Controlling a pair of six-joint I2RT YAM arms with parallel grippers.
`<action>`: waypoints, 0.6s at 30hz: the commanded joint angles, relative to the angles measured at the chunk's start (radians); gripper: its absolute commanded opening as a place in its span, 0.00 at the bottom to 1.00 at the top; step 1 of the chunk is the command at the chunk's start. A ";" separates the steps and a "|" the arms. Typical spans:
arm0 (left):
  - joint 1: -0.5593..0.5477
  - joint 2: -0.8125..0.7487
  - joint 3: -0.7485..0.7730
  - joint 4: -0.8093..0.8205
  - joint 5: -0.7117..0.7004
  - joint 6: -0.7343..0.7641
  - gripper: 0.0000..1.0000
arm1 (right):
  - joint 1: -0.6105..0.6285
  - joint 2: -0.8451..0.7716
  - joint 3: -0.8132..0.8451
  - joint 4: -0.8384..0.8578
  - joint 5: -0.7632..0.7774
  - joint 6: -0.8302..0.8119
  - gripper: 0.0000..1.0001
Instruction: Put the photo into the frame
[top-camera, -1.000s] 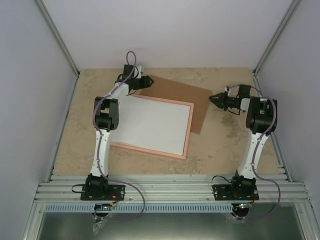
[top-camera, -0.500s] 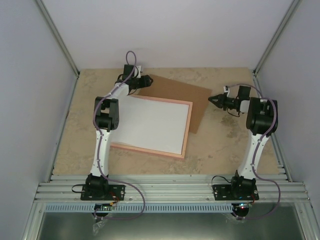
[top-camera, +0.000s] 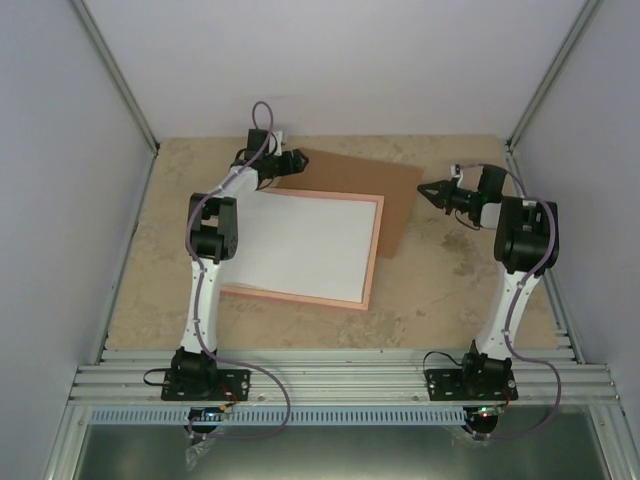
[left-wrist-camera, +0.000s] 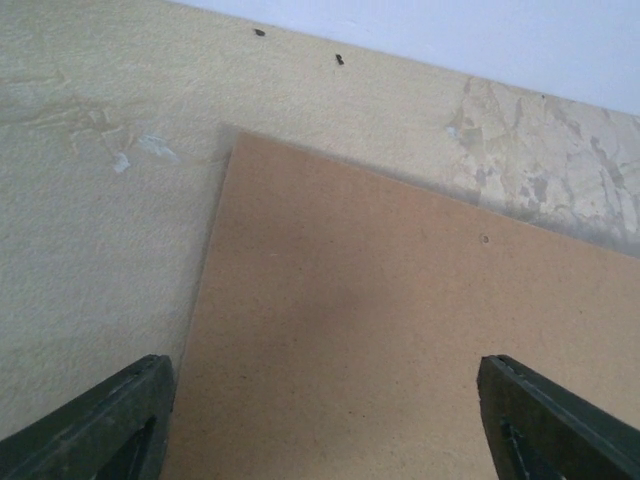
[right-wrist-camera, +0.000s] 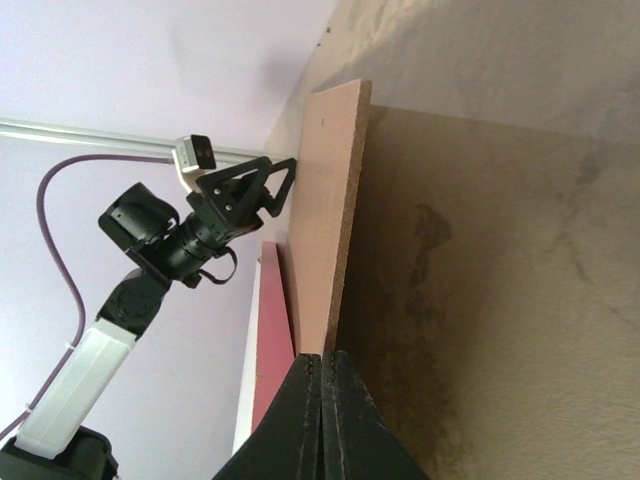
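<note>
1. The left gripper (top-camera: 290, 160) had its fingers wide apart above the brown board (left-wrist-camera: 400, 330).
2. The right gripper (right-wrist-camera: 322, 380) was pinched tight on the board's edge.
3. The photo (top-camera: 300, 245) lay white side up inside the frame (top-camera: 374, 250).
4. The table (top-camera: 450, 285) was sandy; the walls (top-camera: 350, 70) were pale.
</note>
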 joint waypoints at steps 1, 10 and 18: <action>-0.077 -0.042 -0.085 -0.090 0.195 -0.025 0.87 | 0.054 -0.044 -0.006 0.051 -0.100 -0.005 0.00; -0.049 -0.075 -0.108 -0.167 0.147 0.058 0.92 | 0.045 -0.046 -0.035 0.117 -0.117 0.055 0.00; -0.157 -0.383 -0.242 -0.129 -0.131 0.327 0.99 | 0.039 -0.052 -0.047 0.098 -0.096 0.048 0.01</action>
